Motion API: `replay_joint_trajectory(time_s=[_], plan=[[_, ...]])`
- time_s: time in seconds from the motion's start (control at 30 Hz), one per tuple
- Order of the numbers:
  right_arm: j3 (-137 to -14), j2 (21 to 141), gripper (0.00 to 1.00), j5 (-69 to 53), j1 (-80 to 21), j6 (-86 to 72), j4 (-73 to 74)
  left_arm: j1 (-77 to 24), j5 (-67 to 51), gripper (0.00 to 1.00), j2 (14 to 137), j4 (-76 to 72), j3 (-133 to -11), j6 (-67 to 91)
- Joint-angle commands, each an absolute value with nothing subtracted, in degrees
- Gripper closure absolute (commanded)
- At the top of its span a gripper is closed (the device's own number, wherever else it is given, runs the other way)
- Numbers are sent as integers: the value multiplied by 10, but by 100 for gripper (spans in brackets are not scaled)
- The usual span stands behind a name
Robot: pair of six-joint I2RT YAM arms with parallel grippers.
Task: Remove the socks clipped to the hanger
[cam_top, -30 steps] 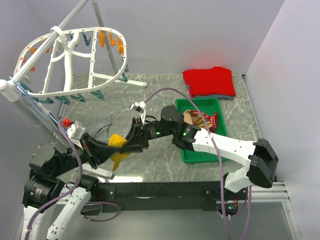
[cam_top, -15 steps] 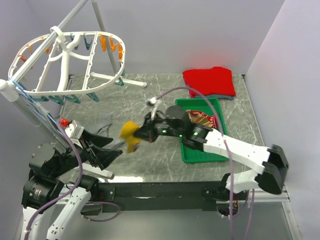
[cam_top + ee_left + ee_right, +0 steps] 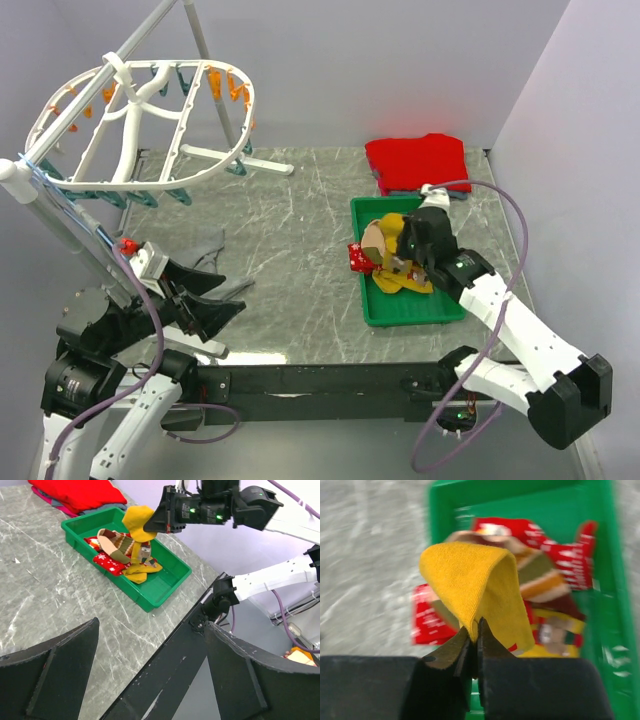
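Currently right gripper (image 3: 475, 630) is clamped on the mustard-yellow fabric sock (image 3: 470, 580), which is folded just past its fingertips. Green rectangular plastic tray (image 3: 520, 502) with red patterned socks (image 3: 565, 555) sits directly beneath. Left gripper (image 3: 215, 295) jaws are spread wide.

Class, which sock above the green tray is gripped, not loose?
The raised mustard-yellow fabric sock, pinched by the right gripper; the red patterned socks lie loose.

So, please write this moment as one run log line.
right claw: shut on yellow sock | position: over green tray | left claw: open, empty
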State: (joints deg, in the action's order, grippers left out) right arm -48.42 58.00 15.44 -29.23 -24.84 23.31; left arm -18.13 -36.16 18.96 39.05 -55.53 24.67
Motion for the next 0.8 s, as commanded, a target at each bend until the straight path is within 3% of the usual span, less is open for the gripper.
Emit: replay_joint_trajectory(time_s=[0.0, 0.07, 0.1, 0.17, 0.2, 0.37, 0.53, 0.77], plan=[[-461, 586, 82, 182, -235, -235, 253, -192, -365, 10, 189, 379, -573, 232], [-450, 591, 69, 175, -224, -235, 246, -199, -364, 10, 188, 382, -573, 229], [-442, 597, 50, 175, -221, -236, 243, -203, -362, 10, 188, 382, -570, 229], [-439, 600, 26, 176, -220, -236, 243, -209, -361, 9, 186, 384, -570, 228], [-442, 604, 1, 177, -220, -238, 248, -211, -361, 9, 186, 384, -568, 227], [-457, 578, 0, 186, -242, -247, 300, -223, -374, 9, 186, 376, -561, 234], [-468, 527, 0, 237, -341, -302, 354, -235, -380, 9, 185, 369, -548, 243], [-390, 440, 0, 123, -395, -374, 286, -235, -328, 6, 152, 334, -492, 317]])
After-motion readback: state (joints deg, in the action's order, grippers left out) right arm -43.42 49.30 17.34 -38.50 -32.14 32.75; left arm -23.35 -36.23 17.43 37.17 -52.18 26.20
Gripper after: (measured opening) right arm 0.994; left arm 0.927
